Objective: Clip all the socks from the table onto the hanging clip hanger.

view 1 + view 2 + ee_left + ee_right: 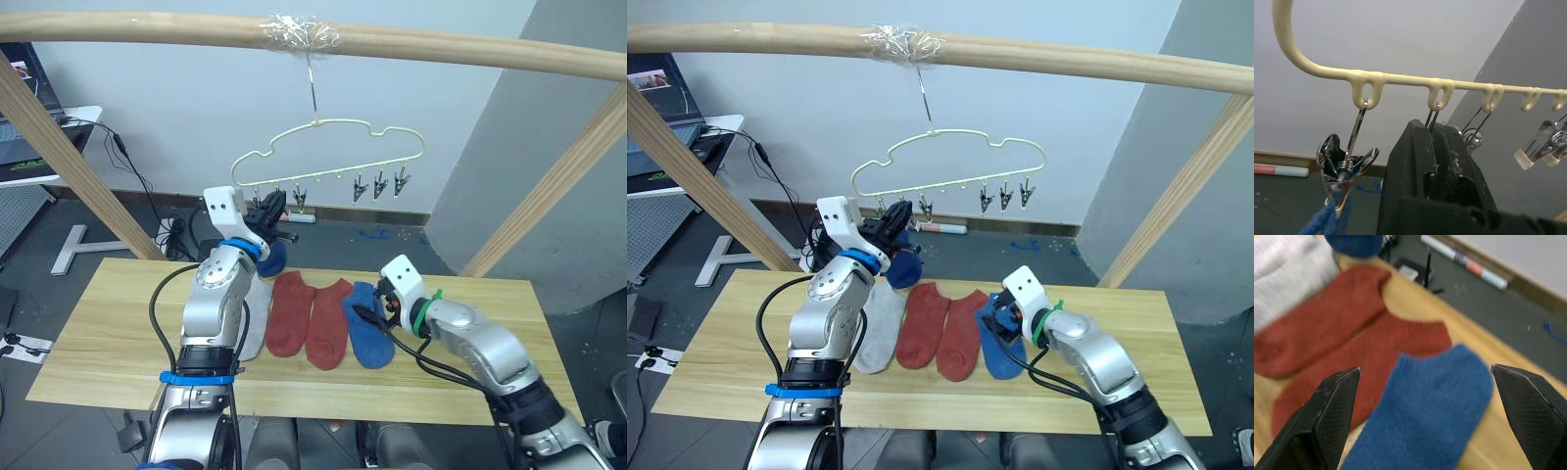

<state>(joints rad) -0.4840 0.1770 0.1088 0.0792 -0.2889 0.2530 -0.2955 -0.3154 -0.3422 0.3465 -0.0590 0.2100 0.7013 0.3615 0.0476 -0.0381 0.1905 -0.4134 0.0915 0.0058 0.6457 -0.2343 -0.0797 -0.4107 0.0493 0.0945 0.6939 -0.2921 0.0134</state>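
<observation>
The left end effector is pinched closed on a clip of the hanger; a blue sock hangs there. Below, the right end effector gapes over another blue sock on the bench.

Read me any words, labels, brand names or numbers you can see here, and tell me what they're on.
None can be read.
The socks, clip hanger and table carry no lettering.
The tube on the floor has coloured bands, too blurred to read.
</observation>
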